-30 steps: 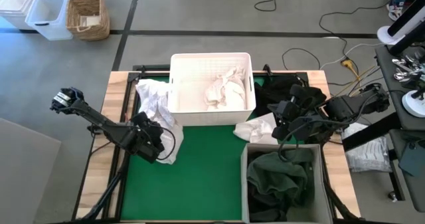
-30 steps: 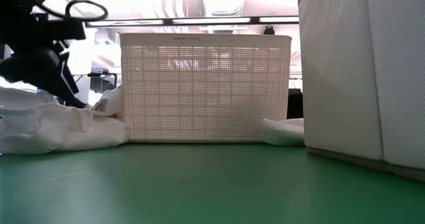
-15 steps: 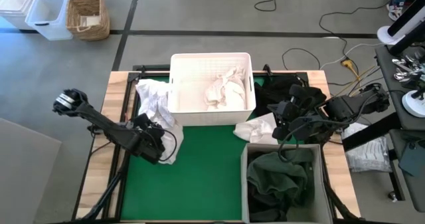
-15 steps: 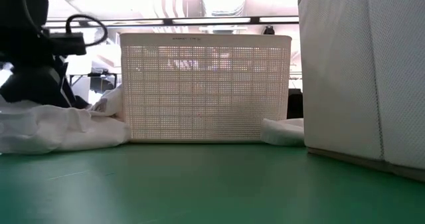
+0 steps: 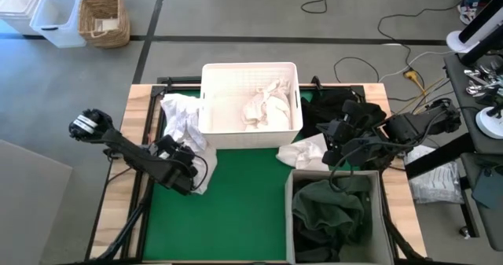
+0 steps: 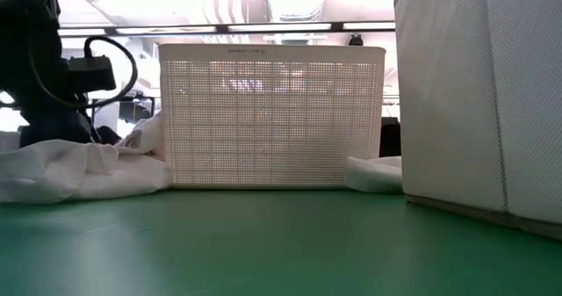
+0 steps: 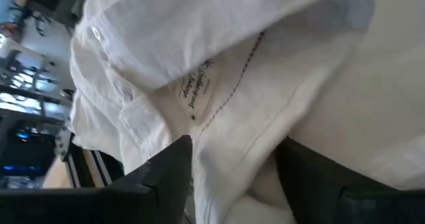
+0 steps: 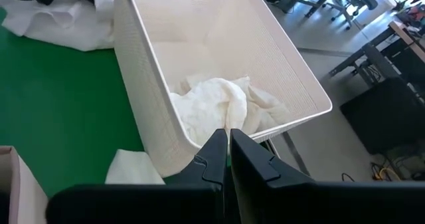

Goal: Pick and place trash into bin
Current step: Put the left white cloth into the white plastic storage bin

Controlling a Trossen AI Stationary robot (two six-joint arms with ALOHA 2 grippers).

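Left tool [image 7: 232, 177] straddles white garment [image 7: 265, 91] bearing a stitched "Vintage" label [image 7: 194, 86]

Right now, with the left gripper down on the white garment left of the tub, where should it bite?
On the raised fold between the left gripper's open fingers, coming from above. The white garment lies crumpled against the white tub, so bunched ridges give more to pinch than flat edges.

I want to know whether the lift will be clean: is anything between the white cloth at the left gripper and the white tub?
Nothing visible lies between. The left gripper is down on the white cloth, which lies against the white tub; only the tub's own wall has to be cleared.
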